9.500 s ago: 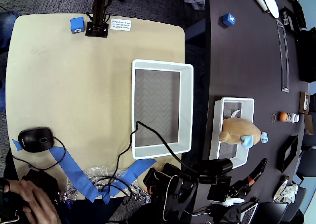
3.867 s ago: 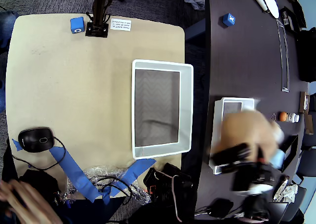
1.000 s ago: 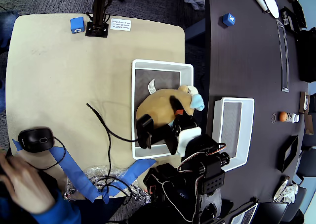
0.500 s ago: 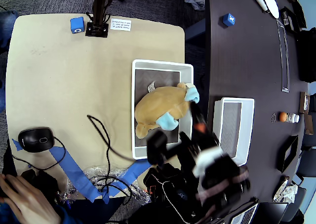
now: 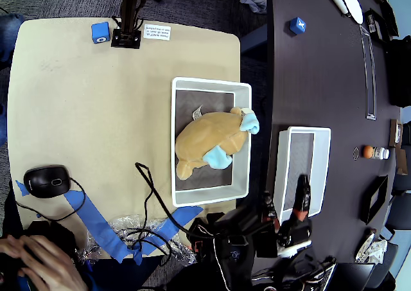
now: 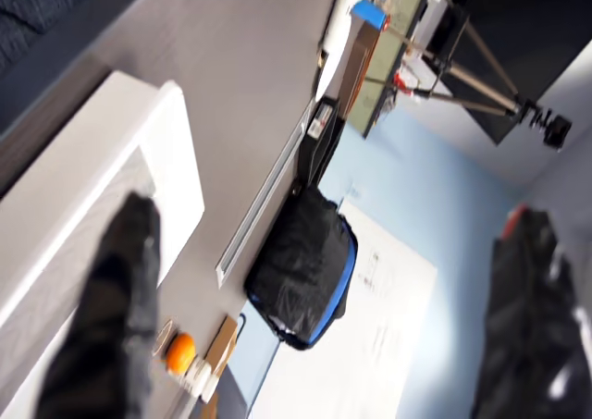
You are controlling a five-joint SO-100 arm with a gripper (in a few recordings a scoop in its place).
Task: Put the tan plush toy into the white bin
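Tan plush toy lies inside the white bin, released, so placement looks done. Gripper sits right of that bin in the overhead view, fingers spread, holding nothing; probably parked, though blurred. Toy: rounded tan body, light-blue feet, white tag.

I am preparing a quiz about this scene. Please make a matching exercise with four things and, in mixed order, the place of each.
Things:
1. tan plush toy
2. black mouse
3. gripper
4. blue cube

Places:
A. on the dark table, far from the bins
B. inside the white bin
C. on the beige table, near blue tape
D. beside the smaller bin, open

Pairs: 1-B, 2-C, 3-D, 4-A
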